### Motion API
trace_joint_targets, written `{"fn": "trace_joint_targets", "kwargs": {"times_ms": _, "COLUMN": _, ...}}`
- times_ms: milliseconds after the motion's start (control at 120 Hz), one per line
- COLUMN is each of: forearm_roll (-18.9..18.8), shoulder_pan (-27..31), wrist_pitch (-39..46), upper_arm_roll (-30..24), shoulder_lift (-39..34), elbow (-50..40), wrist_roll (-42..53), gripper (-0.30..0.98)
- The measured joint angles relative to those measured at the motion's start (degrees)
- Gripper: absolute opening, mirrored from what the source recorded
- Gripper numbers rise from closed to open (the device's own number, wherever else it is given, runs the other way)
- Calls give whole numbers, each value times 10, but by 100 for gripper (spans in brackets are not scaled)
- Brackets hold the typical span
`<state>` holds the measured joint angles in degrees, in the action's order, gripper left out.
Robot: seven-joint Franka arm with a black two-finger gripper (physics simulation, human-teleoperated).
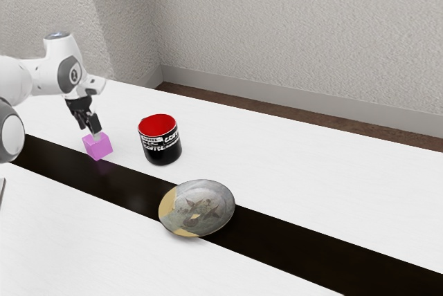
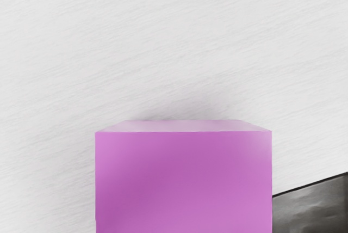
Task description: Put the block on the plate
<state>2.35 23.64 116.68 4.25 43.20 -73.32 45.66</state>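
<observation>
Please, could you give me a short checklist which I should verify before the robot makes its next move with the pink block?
1. Gripper at the block: ok, it is at the block's top.
2. Block held firmly: cannot tell.
3. Block lifted off the table: not ok, it is still on it.
4. Plate free to receive the block: ok, nothing stands on it.
5. Black cup upright: ok.
6. Block on the plate: not ok, it is away from it.
</observation>
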Motion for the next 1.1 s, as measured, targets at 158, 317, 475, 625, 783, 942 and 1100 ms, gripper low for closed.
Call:
{"fn": "trace_joint_targets", "kwargs": {"times_ms": 158, "forearm_roll": 16, "shoulder_pan": 1, "wrist_pitch": 0, "upper_arm_roll": 1, "shoulder_lift": 14, "elbow": -3, "wrist_roll": 17, "gripper": 69}}
{"fn": "trace_joint_targets", "kwargs": {"times_ms": 317, "forearm_roll": 22, "shoulder_pan": 4, "wrist_pitch": 4, "upper_arm_roll": 4, "shoulder_lift": 27, "elbow": -3, "wrist_roll": 29, "gripper": 68}}
{"fn": "trace_joint_targets", "kwargs": {"times_ms": 475, "forearm_roll": 24, "shoulder_pan": 5, "wrist_pitch": 6, "upper_arm_roll": 4, "shoulder_lift": 28, "elbow": 0, "wrist_roll": 37, "gripper": 36}}
{"fn": "trace_joint_targets", "kwargs": {"times_ms": 625, "forearm_roll": 18, "shoulder_pan": 5, "wrist_pitch": 9, "upper_arm_roll": 4, "shoulder_lift": 20, "elbow": -2, "wrist_roll": 40, "gripper": 35}}
{"fn": "trace_joint_targets", "kwargs": {"times_ms": 783, "forearm_roll": 16, "shoulder_pan": -1, "wrist_pitch": 10, "upper_arm_roll": 4, "shoulder_lift": -45, "elbow": -53, "wrist_roll": 43, "gripper": 35}}
{"fn": "trace_joint_targets", "kwargs": {"times_ms": 942, "forearm_roll": 15, "shoulder_pan": -33, "wrist_pitch": 10, "upper_arm_roll": 2, "shoulder_lift": -144, "elbow": -160, "wrist_roll": 44, "gripper": 35}}
{"fn": "trace_joint_targets", "kwargs": {"times_ms": 1100, "forearm_roll": 15, "shoulder_pan": -61, "wrist_pitch": 12, "upper_arm_roll": -2, "shoulder_lift": -234, "elbow": -267, "wrist_roll": 45, "gripper": 34}}
